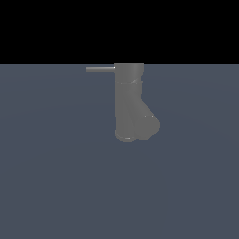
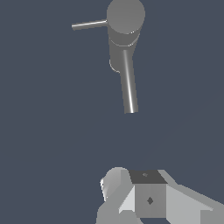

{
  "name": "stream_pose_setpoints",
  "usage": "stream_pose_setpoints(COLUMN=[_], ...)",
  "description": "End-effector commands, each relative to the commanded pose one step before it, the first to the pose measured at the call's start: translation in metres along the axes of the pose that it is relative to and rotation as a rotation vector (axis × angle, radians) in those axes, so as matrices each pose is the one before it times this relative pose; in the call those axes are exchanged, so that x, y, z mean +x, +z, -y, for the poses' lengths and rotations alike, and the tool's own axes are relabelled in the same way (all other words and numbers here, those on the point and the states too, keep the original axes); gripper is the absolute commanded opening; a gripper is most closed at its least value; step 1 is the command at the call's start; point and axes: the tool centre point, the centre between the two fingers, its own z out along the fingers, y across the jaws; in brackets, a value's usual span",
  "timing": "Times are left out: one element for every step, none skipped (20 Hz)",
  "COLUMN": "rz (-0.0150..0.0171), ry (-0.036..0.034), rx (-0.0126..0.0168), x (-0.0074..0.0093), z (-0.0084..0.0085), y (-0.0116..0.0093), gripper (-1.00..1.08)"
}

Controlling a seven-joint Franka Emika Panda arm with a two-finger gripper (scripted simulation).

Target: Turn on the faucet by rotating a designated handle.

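The faucet (image 1: 129, 100) is a matte grey upright cylinder with a rounded spout stub (image 1: 148, 126) bulging at its lower end. The handle (image 1: 100, 69), a thin grey rod, sticks out sideways from the top cap toward the exterior view's left. From the wrist view I look down on the faucet's round cap (image 2: 125, 16), the handle (image 2: 89, 25) and a thicker spout tube (image 2: 129, 87). Pale blocky parts of my gripper (image 2: 131, 192) show at the picture's edge, well apart from the faucet and touching nothing. How the jaws stand is hidden. The exterior view does not show the gripper.
A flat blue-grey floor (image 1: 56, 177) spreads around the faucet. A black background lies above the floor's far edge (image 1: 186, 64).
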Motion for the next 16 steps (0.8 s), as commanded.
stream_pose_setpoints(rz=[0.0,0.00067,0.0022,0.00345,0.00495,0.00628,0.00682,0.00555,0.00423,0.00284,0.00127,0.0,-0.00116,-0.00081,-0.00031,-0.00006], ry=[0.0,0.00006,0.00021,0.0003,0.00036,0.00031,0.00006,-0.00028,-0.00059,-0.00082,-0.00084,0.0,0.00017,0.00163,0.00256,0.00359], rx=[0.0,0.00017,0.0006,0.00092,0.00128,0.00156,0.00161,0.00124,0.00091,0.00059,0.00025,0.0,-0.00024,-0.00014,-0.00002,0.00005], x=[0.0,0.00007,0.00032,0.00041,0.00061,0.00071,0.0007,0.00046,0.00028,0.0001,-0.0001,-0.00001,-0.00002,0.00028,0.0006,0.00089], z=[-0.00001,0.00015,0.00037,0.00065,0.00089,0.00114,0.00122,0.00099,0.00073,0.00046,0.0002,-0.00023,0.0,-0.00004,0.00006,0.00015], y=[0.0,0.00022,0.00072,0.00114,0.00163,0.00206,0.00222,0.0018,0.00136,0.00089,0.00039,-0.00002,-0.00035,-0.00021,-0.00003,0.00008], gripper=[-1.0,-1.0,-1.0,-1.0,-1.0,-1.0,-1.0,-1.0,-1.0,-1.0,-1.0,-1.0,-1.0,-1.0,-1.0,-1.0])
